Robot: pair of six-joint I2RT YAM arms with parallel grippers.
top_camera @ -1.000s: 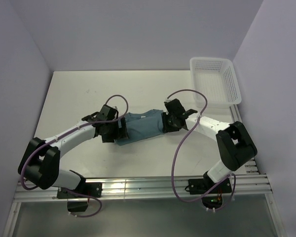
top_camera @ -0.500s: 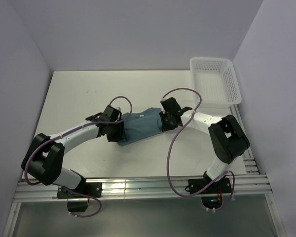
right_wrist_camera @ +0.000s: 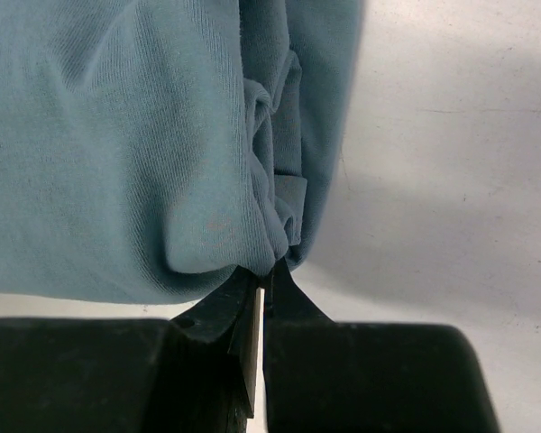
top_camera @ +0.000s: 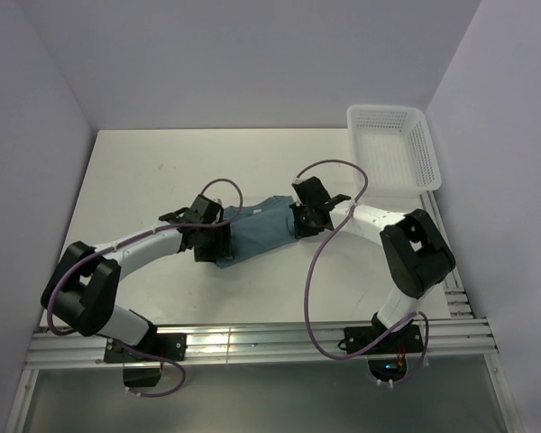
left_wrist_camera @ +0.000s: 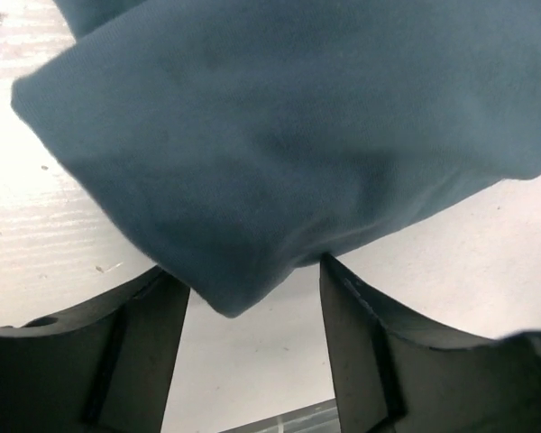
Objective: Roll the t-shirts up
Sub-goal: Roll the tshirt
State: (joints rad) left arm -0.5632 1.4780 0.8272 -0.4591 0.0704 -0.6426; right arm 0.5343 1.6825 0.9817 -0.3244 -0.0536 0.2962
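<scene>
Teal t-shirt [top_camera: 257,230] pinched by right pincer [right_wrist_camera: 263,271]; left pincer [left_wrist_camera: 251,272] agape

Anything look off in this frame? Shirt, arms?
Nothing is damaged or spilled. The t-shirt lies slanted and bunched on the table, not in a neat roll. The right end effector is shut on a wrinkled wad at one end. At the other end, a loose corner sits between the parted jaws of the left end effector.

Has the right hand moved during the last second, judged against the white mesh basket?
Yes. In the top view the right hand has shifted slightly left, away from the white mesh basket, toward the middle of the teal t-shirt.
</scene>
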